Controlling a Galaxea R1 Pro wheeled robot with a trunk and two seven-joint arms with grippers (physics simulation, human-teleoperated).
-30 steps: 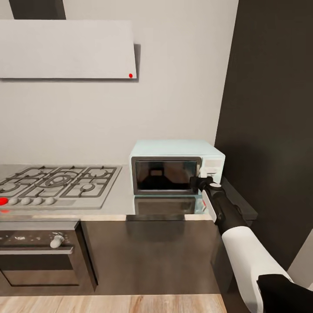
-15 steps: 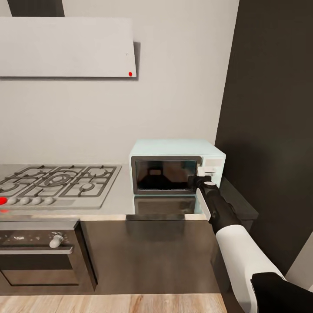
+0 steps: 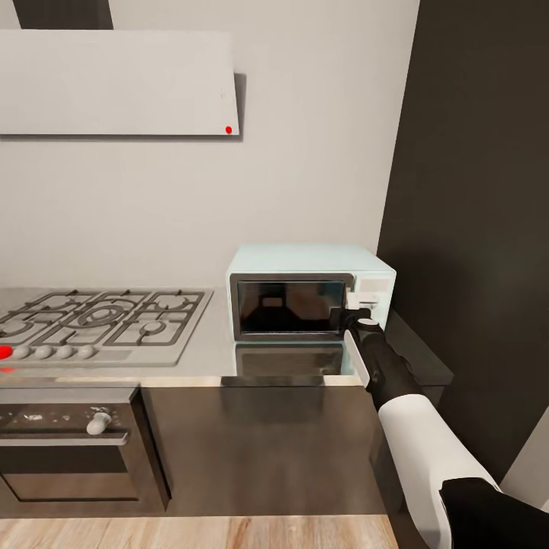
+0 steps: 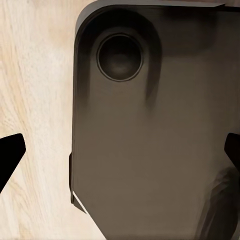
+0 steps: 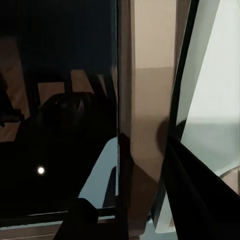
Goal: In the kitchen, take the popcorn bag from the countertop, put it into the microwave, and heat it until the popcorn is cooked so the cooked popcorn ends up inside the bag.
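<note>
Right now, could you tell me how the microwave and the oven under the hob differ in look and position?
The microwave is pale mint-blue, while the oven is black and steel. The microwave stands on the countertop beside the gas hob; the oven is built in below the hob. The right pincer sits at the microwave's door edge, whereas nothing touches the oven. Both have dark fronts and their doors look shut.

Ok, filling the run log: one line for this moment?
phase: at microwave door | right gripper: at right edge of microwave door, grip unclear | door: shut | left gripper: open, over floor
</note>
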